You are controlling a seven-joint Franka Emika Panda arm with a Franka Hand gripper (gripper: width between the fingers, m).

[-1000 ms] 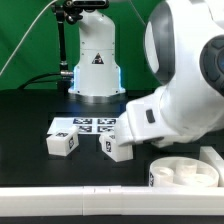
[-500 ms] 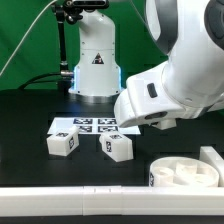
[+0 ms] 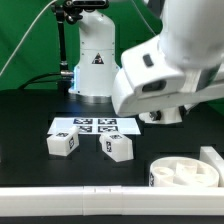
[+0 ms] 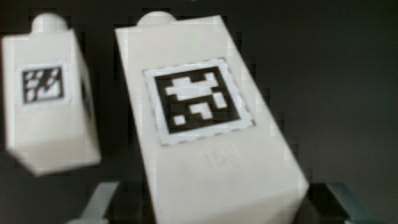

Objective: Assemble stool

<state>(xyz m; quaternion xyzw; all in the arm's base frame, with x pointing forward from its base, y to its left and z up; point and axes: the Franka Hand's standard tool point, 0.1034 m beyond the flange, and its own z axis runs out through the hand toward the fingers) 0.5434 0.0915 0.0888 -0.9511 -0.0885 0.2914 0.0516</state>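
Claw: the claw (image 4: 222,205) shows best in the wrist view. Its two dark fingertips (image 4: 338,205) stand apart, one on each side of a leg's end. They hold the leg between them.
Arm: the white Panda arm (image 3: 165,70) fills the upper part of the exterior view's right, above the counter (image 3: 30,160).
Stool leg: a small white blocky stool leg (image 3: 116,147) lies on the black counter, turned at an angle, tag showing.
Second stool leg: the second stool leg (image 3: 63,142) lies to the exterior view's left of the first, apart from it.
Wrist view legs: one leg (image 4: 196,120) fills the middle with its square tag facing the camera. The other leg (image 4: 50,95) lies beside it across a dark gap.
Stool seat: the low round stool seat (image 3: 185,172) rests on the counter at the exterior view's lower right, well apart from both legs.
Marker board: the marker board (image 3: 95,125) lies flat just behind the legs.
Bars: a long white bar (image 3: 70,205) runs along the near edge, and a short white bar (image 3: 212,155) sits beside the seat.
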